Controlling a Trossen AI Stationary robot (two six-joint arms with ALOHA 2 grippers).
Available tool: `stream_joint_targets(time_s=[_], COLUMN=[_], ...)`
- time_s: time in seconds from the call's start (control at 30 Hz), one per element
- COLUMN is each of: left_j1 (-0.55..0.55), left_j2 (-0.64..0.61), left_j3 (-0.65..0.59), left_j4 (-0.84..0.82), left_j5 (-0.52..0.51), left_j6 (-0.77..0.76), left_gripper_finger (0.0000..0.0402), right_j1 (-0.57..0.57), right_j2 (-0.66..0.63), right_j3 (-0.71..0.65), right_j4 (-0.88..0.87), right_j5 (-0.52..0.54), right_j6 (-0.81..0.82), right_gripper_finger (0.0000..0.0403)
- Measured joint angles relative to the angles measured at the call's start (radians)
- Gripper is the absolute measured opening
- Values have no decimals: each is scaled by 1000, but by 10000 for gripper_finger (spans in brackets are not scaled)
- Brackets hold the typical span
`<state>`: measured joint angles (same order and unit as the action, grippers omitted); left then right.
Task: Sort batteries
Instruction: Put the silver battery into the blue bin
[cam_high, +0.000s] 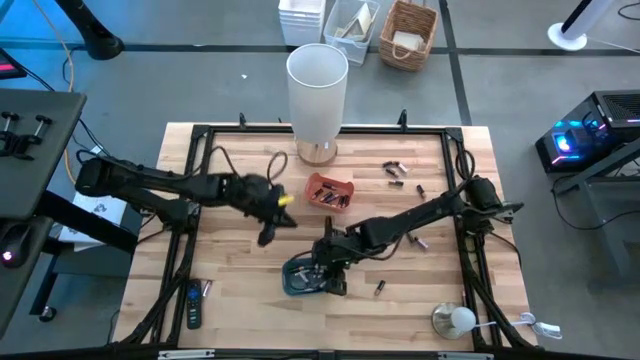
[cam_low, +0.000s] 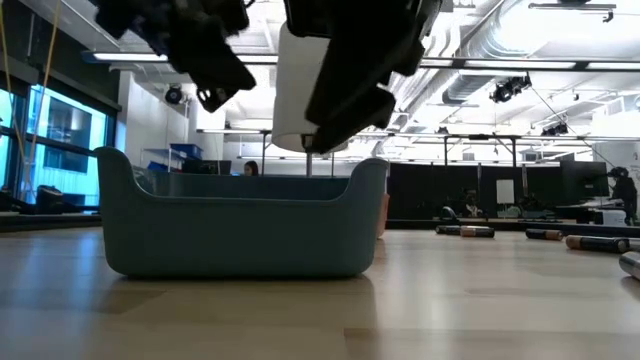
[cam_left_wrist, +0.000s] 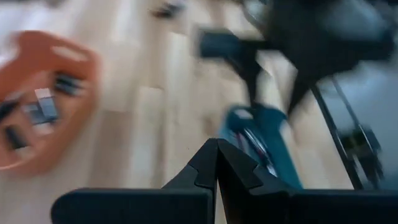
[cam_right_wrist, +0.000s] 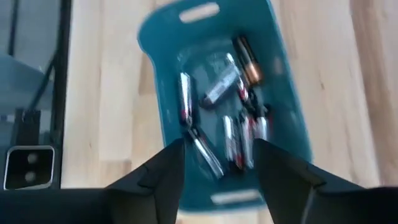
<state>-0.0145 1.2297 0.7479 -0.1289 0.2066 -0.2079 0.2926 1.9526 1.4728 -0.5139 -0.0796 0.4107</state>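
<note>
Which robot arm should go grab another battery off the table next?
Probably the right. Its end effector is open and empty above the teal tray, with loose batteries lying on its side of the table. The left end effector is shut, hovering between the trays.

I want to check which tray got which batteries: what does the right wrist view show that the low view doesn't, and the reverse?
Only the right wrist view looks into the teal plastic tray, where a pile of silvery batteries lies with one copper-and-black battery among them, below the open right gripper.

Only the low view shows loose cylindrical batteries lying on the wooden table beside the tray.

Both show the teal tray; the low view sees only its outer wall.
</note>
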Motion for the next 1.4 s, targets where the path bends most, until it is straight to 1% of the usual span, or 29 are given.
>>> stream_joint_targets(time_s=[0.07, 0.2, 0.4, 0.53, 0.63, 0.67, 0.73, 0.83, 0.93, 1.0, 1.17, 1.33, 1.4], left_j1=[-55, -132, -150, -153, -150, -143, -123, -82, -30, 9, 84, 100, 100], left_j2=[0, 0, 0, 38, 71, 74, 74, 57, 44, 35, 28, 28, 28], left_j3=[0, 0, 3, 82, 162, 180, 200, 200, 188, 161, 91, 62, 47], left_j4=[-11, 3, 4, -121, -220, -241, -227, -171, -104, -45, 136, 152, 156], left_j5=[2, -8, -9, -26, -112, -135, -139, -85, -51, -38, 66, 58, 54], left_j6=[51, 129, 158, 168, 167, 158, 128, 122, 123, 108, 3, -24, -24], left_gripper_finger=[0, 0, 0, 0, 0, 0, 0, 0, 0, 0, 0, 0, 0], right_j1=[0, 8, 28, 33, 40, 36, 33, 33, 33, 35, 37, 38, 38], right_j2=[-1, -38, -173, -297, -411, -451, -525, -613, -672, -695, -717, -717, -716], right_j3=[36, 58, -14, -101, -203, -248, -346, -496, -616, -676, -738, -783, -814], right_j4=[-79, -205, -345, -415, -466, -479, -496, -505, -506, -498, -494, -541, -502], right_j5=[2, 57, 122, 195, 265, 269, 264, 241, 188, 166, 151, 108, 89], right_j6=[-18, -75, -56, 37, 206, 283, 422, 612, 744, 758, 738, 668, 656], right_gripper_finger=[189, 191, 191, 192, 192, 192, 192, 192, 192, 192, 192, 192, 192])
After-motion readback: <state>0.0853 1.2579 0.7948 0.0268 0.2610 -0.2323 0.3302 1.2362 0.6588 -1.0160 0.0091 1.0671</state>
